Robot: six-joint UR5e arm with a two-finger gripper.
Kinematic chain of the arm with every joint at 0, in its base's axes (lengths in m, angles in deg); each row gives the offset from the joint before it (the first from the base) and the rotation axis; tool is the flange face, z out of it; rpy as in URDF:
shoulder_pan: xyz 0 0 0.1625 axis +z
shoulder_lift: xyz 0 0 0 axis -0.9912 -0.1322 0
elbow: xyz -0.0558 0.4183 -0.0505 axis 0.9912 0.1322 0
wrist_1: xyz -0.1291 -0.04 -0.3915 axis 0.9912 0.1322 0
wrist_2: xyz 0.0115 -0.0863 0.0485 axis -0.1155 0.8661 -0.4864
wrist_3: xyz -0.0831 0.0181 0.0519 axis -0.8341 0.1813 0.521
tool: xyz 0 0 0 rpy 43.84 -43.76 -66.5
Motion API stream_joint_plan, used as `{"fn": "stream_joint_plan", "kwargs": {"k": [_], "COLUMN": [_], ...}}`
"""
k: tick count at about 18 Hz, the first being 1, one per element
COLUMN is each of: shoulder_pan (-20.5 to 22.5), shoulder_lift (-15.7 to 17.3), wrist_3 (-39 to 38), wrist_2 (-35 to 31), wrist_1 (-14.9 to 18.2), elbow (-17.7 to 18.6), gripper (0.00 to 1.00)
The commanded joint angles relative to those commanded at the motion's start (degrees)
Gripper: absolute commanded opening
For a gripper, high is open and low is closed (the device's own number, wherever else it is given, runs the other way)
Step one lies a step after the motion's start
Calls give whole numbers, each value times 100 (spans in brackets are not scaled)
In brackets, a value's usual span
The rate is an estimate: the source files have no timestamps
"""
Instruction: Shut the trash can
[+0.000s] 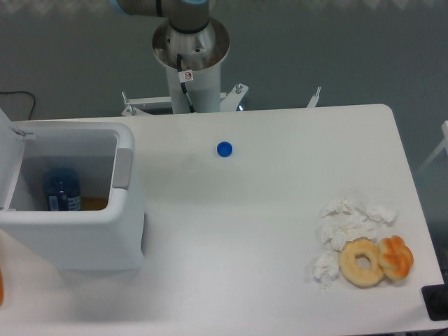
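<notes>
- The trash can (77, 231) sits at the nine o'clock edge of the white worktop (245, 231), its lid (8, 164) swung up and open on the far left side.
- Its grey latch tab (122, 168) shows on the right rim; a blue bottle (61, 190) lies inside.
- A blue cap (224, 148) rests near twelve o'clock, well apart from the can.
- Crumpled tissues (343, 227), a bagel (362, 262) and an orange pastry (396, 257) cluster at four o'clock.
- Only the arm's base (190, 56) shows; the gripper is out of view.
</notes>
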State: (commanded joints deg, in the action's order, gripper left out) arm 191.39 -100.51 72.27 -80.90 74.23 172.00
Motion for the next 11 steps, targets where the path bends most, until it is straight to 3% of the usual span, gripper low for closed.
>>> {"fn": "stream_joint_plan", "kwargs": {"k": [11], "shoulder_pan": [254], "shoulder_lift": [140], "wrist_3": [167], "wrist_2": [-439], "wrist_1": [18], "elbow": [123], "gripper": [100]}}
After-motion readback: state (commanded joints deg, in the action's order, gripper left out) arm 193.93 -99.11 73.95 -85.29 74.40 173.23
